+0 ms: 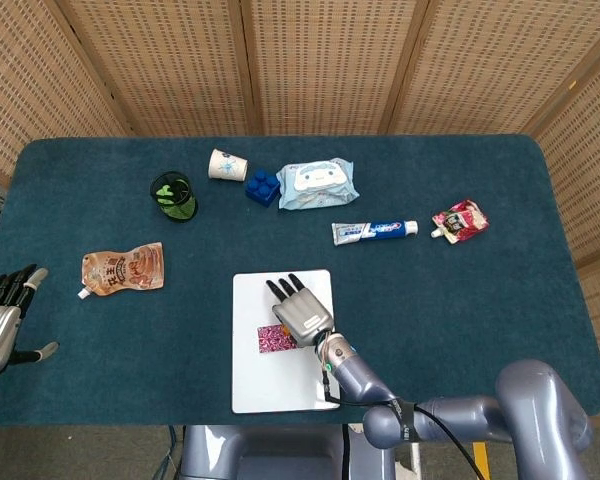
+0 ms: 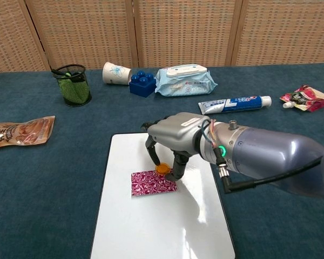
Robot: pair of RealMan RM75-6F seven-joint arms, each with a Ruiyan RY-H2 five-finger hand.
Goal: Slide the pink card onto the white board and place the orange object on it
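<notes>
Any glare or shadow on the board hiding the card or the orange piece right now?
Chest view: the white board shows a soft sheen near its right edge, and the right hand shades it lightly, but the pink card and orange object stay clear. Head view: even light, yet that hand covers the orange object and part of the card.
</notes>
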